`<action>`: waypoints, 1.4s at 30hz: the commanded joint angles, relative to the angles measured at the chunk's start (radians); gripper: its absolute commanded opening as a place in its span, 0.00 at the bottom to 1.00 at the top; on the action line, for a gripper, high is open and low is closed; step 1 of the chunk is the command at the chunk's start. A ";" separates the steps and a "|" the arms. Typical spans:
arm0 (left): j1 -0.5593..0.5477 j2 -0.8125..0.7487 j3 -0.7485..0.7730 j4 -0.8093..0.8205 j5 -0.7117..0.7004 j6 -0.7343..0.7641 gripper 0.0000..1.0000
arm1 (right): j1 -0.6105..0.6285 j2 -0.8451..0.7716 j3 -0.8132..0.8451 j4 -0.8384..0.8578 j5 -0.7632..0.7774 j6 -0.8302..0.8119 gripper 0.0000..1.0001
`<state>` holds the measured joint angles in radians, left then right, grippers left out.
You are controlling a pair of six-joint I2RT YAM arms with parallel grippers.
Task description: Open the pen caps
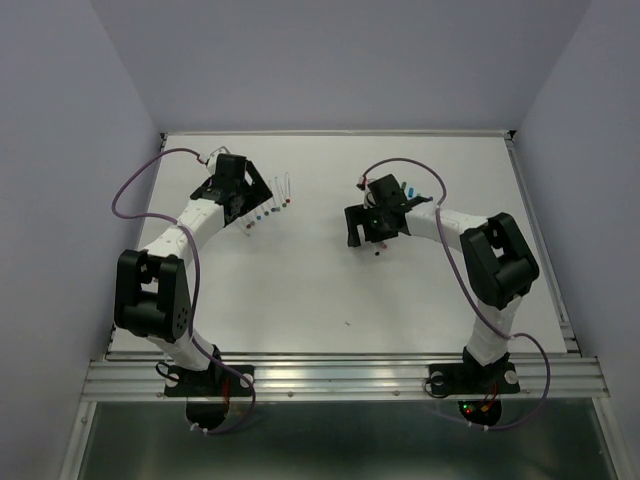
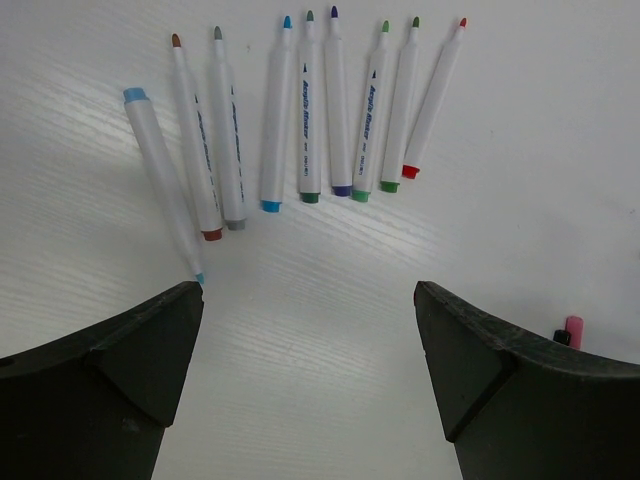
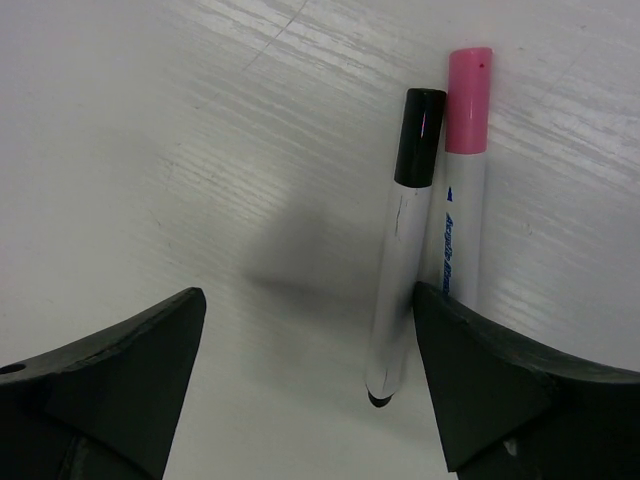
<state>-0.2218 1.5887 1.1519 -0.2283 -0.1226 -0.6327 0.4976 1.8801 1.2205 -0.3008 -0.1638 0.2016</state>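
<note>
Several white pens [image 2: 310, 110] lie in a row on the table with bare coloured tips pointing away. A light-blue one [image 2: 165, 180] lies tilted, its tip by the left finger [image 2: 120, 370]. My left gripper [image 2: 308, 290] stands open just short of the row with nothing between its fingers. Two capped pens lie side by side under my right gripper [image 3: 308, 295], which is open. The black-capped pen [image 3: 400, 270] sits between its fingers, close to the right finger [image 3: 500, 390]. The pink-capped pen [image 3: 462, 230] runs partly behind that finger. From above, the left gripper [image 1: 262, 195] hovers higher than the low right gripper [image 1: 372, 240].
A few small coloured bits [image 1: 412, 190], probably loose pen caps, lie behind the right arm's wrist. Purple cables [image 1: 140, 185] loop off both arms. The table's raised rim [image 1: 540, 230] runs along the right side, and grey walls close in at left and right.
</note>
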 commanded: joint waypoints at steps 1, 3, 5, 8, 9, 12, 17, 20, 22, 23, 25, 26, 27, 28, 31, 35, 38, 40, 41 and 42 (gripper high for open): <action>-0.002 0.004 0.025 0.012 0.001 0.018 0.99 | 0.019 0.008 0.036 -0.009 0.035 -0.010 0.85; -0.002 0.002 0.023 0.012 0.003 0.018 0.99 | 0.028 0.011 0.037 -0.014 0.050 -0.008 0.82; -0.002 0.002 0.023 0.012 0.003 0.018 0.99 | 0.029 0.017 0.037 -0.017 0.064 -0.007 0.82; -0.002 -0.001 0.022 0.014 0.008 0.018 0.99 | 0.039 0.022 0.043 -0.021 0.083 -0.007 0.79; -0.002 -0.003 0.019 0.014 0.009 0.016 0.99 | 0.050 0.025 0.047 -0.021 0.078 -0.005 0.70; -0.002 -0.007 0.016 0.015 0.012 0.016 0.99 | 0.061 0.031 0.063 -0.021 0.069 0.004 0.57; -0.002 -0.013 0.011 0.017 0.020 0.013 0.99 | 0.082 0.060 0.089 -0.014 0.089 0.060 0.39; -0.002 -0.019 0.005 0.020 0.024 0.013 0.99 | 0.093 0.088 0.109 -0.014 0.147 0.110 0.28; -0.002 -0.025 0.003 0.020 0.035 0.014 0.99 | 0.102 0.096 0.117 -0.015 0.193 0.116 0.21; -0.002 -0.026 0.002 0.023 0.044 0.016 0.99 | 0.102 0.094 0.117 -0.015 0.204 0.124 0.18; -0.004 -0.035 -0.001 0.026 0.051 0.016 0.99 | 0.102 0.091 0.119 -0.015 0.216 0.125 0.12; -0.005 -0.038 -0.001 0.029 0.055 0.016 0.99 | 0.102 0.090 0.120 -0.015 0.225 0.127 0.08; -0.005 -0.042 -0.004 0.032 0.067 0.014 0.99 | 0.102 0.085 0.122 -0.015 0.231 0.127 0.06; -0.010 -0.048 -0.009 0.041 0.075 0.014 0.99 | 0.102 0.080 0.120 -0.014 0.248 0.124 0.01; -0.025 -0.059 -0.024 0.079 0.142 0.016 0.99 | 0.102 0.042 0.093 0.032 0.233 0.095 0.01; -0.062 -0.056 -0.038 0.134 0.236 0.007 0.99 | 0.102 -0.038 0.034 0.126 0.173 0.100 0.01; -0.099 -0.062 -0.067 0.238 0.331 0.010 0.99 | 0.102 -0.091 -0.001 0.205 0.118 0.139 0.01; -0.131 -0.073 -0.109 0.325 0.440 0.016 0.99 | 0.102 -0.117 -0.012 0.242 0.058 0.165 0.01; -0.139 -0.078 -0.121 0.393 0.477 0.005 0.99 | 0.102 -0.152 -0.027 0.285 0.037 0.179 0.01; -0.151 -0.084 -0.147 0.427 0.542 0.001 0.99 | 0.102 -0.171 -0.039 0.314 0.018 0.185 0.01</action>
<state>-0.3347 1.5738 1.0595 -0.0101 0.2024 -0.6334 0.5957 1.8164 1.2030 -0.1741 -0.0509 0.3408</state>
